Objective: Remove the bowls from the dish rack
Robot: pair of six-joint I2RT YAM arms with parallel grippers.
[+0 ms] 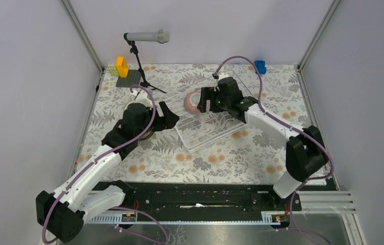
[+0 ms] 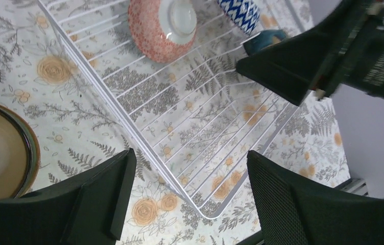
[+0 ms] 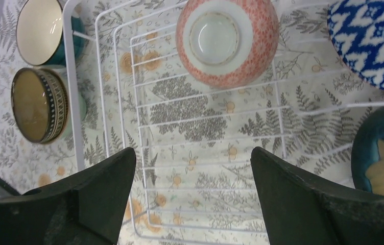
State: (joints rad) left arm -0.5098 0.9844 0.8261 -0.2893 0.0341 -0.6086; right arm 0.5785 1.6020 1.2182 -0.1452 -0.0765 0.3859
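Left tool [image 2: 190, 161] gapes wide, empty, over a corner of the dish rack [image 2: 103, 86]; right tool [image 3: 192, 155] likewise spread, empty, pink bowl [image 3: 225, 41] just ahead.

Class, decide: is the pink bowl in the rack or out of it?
In. The pink bowl rests on the wires of the rack, inside its rim, with its foot ring showing.

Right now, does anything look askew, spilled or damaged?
Nothing looks spilled or broken. The white wire dish rack lies diagonal to the edges of the floral tablecloth. The pink speckled ceramic bowl in it is tipped on its side, foot ring showing, as racked bowls usually are.
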